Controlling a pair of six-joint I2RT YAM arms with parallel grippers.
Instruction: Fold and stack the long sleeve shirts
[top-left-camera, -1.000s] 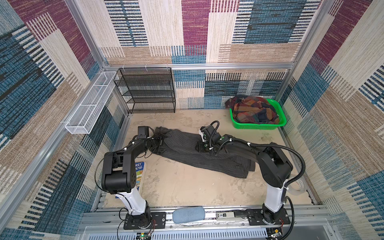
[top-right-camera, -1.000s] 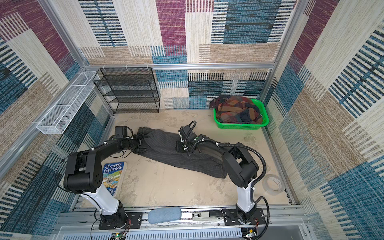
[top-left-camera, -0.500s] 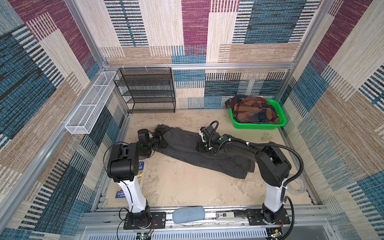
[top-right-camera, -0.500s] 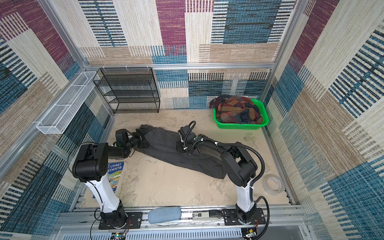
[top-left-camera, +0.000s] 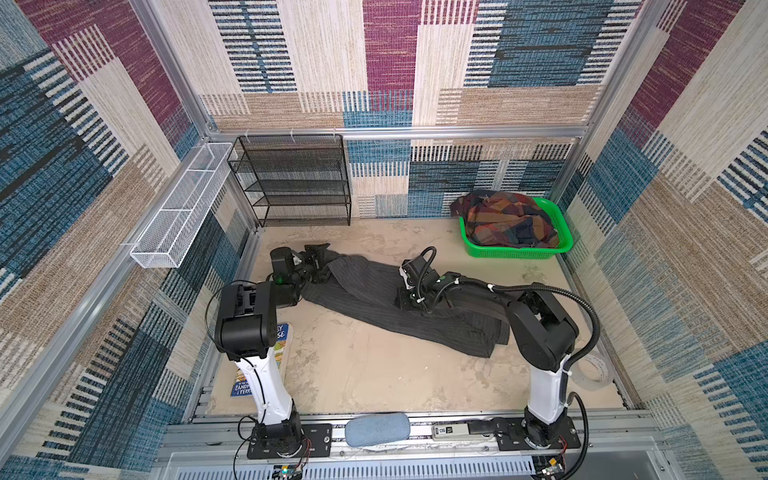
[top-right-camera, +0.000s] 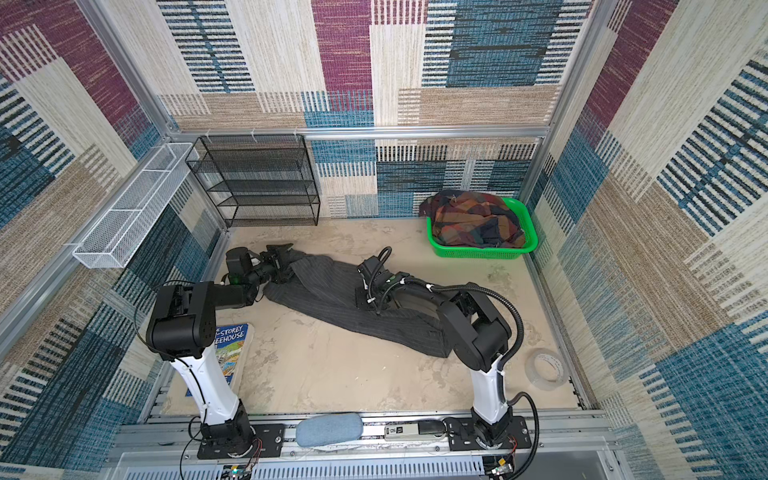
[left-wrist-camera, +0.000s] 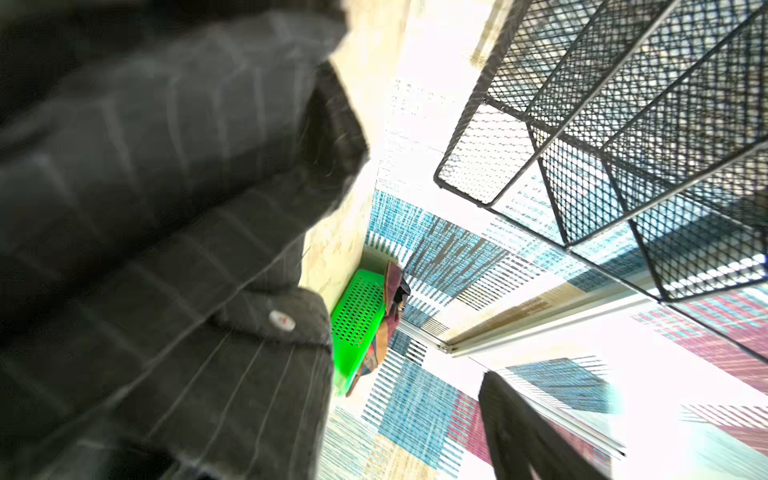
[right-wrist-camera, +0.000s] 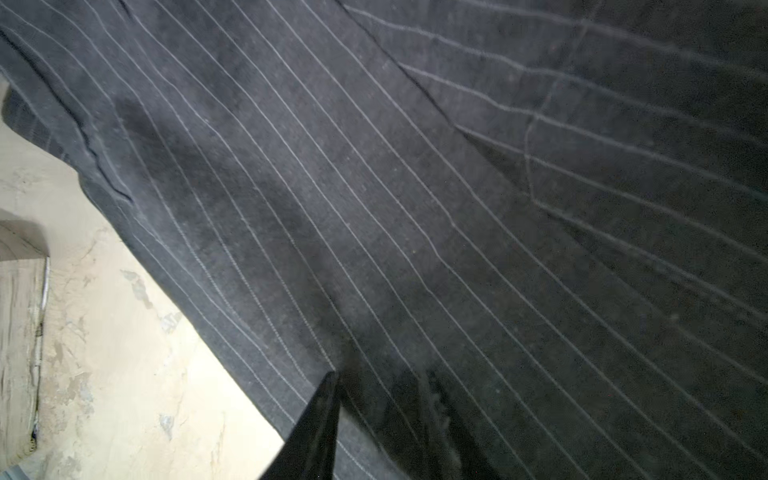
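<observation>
- Shirts first: the grey pinstriped shirt (top-left-camera: 365, 286) lay in a long crumpled band across the middle of the worktop (top-left-camera: 374, 374), running from back left toward front right.
- Over in the back right corner, the plaid shirt (top-left-camera: 507, 224) sat bundled in the green basket (top-left-camera: 515, 252), well apart from the grey one.
- Left claw (top-left-camera: 318, 266) was low at the grey shirt's back-left end, and its jaws were spread wide.
- On the left wrist view, the grey pinstriped shirt (left-wrist-camera: 166, 208) filled one side with a pale button (left-wrist-camera: 281, 321) showing. One dark finger (left-wrist-camera: 519, 424) stood clear on the other side, with a broad gap between, so that claw gripped nothing.
- Right claw (top-left-camera: 405, 302) was down on the middle of the grey shirt, tip against the cloth.
- Its wrist view was pinstripes almost edge to edge on the grey pinstriped shirt (right-wrist-camera: 415, 208), and a dark finger (right-wrist-camera: 322, 419) was pressed onto the fabric. Whether that claw had cloth nipped or merely pushed on it, I could not tell.
- Round the edges were a black mesh rack (top-left-camera: 299, 183) against the back wall and a white wire tray (top-left-camera: 183, 208) on the left wall.
- A book (top-right-camera: 232, 345) lay beside the left arm, and a tape roll (top-right-camera: 544, 368) sat front right.
</observation>
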